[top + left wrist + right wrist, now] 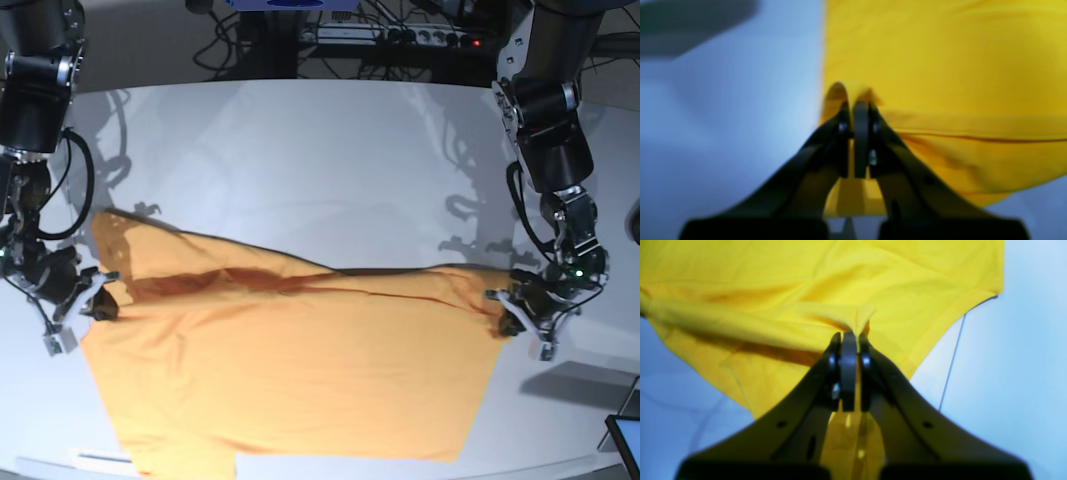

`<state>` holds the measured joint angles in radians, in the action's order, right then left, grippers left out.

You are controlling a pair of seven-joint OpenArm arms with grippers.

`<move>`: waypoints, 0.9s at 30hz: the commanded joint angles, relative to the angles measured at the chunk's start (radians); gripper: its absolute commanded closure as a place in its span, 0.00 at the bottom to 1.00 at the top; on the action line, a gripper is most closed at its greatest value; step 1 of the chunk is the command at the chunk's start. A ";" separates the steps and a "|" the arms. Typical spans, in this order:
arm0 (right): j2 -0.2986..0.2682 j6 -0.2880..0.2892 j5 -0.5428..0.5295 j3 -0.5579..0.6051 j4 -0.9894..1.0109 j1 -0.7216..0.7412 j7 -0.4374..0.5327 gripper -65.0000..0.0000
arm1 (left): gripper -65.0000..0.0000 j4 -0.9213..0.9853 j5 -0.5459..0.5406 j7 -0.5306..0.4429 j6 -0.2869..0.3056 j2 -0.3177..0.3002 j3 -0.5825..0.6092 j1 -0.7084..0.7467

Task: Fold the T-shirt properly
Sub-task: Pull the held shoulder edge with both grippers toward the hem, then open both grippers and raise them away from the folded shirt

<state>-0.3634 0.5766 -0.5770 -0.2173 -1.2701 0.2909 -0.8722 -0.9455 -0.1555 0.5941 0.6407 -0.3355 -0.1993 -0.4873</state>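
In the left wrist view, the left fingers (860, 110) are sitting nearest the lens, pressed together and pinching a small raised fold of the T-shirt (940, 66) at its edge. The right fingers (850, 340) are likewise clamping a puckered ridge of the cloth. Each arm is holding one side of the garment, apparently so that a fold line can be carried across evenly. In the base view, the T-shirt (290, 370) is lying spread on the white surface (320, 150), with a darker crease running between the two grip points. The cloth's near edge is lying close to the front rim of the surface, while open room is remaining behind it, toward the far side.
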 commanded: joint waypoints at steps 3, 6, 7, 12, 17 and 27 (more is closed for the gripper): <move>-0.019 0.004 -0.016 -0.003 -0.013 0.029 0.031 1.00 | 1.00 0.036 -0.005 -0.056 -0.043 -0.018 0.036 -0.046; -0.018 0.004 -0.016 0.008 -0.007 0.035 0.054 1.00 | 1.00 0.087 -0.011 -0.086 -0.043 -0.018 0.034 -0.050; -0.019 0.004 -0.016 0.029 0.002 0.038 0.061 1.00 | 1.00 0.099 -0.011 -0.095 -0.043 -0.020 0.028 -0.050; -0.035 0.004 -0.016 0.149 0.108 0.090 0.135 1.00 | 1.00 0.122 -0.011 -0.109 -0.043 -0.040 0.028 -0.052; -0.041 0.004 -0.016 0.206 0.234 0.153 0.206 1.00 | 1.00 0.122 -0.013 -0.109 -0.043 -0.063 0.028 -0.052; -0.064 0.000 -0.016 0.206 0.281 0.212 0.232 1.00 | 1.00 0.237 -0.013 -0.112 -0.045 -0.070 0.028 -0.147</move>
<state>-0.4149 0.5751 -0.5755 -0.0059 -0.9737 0.4660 -0.6670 -0.6899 -0.1539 0.5083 0.5983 -0.3897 -0.1692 -0.5987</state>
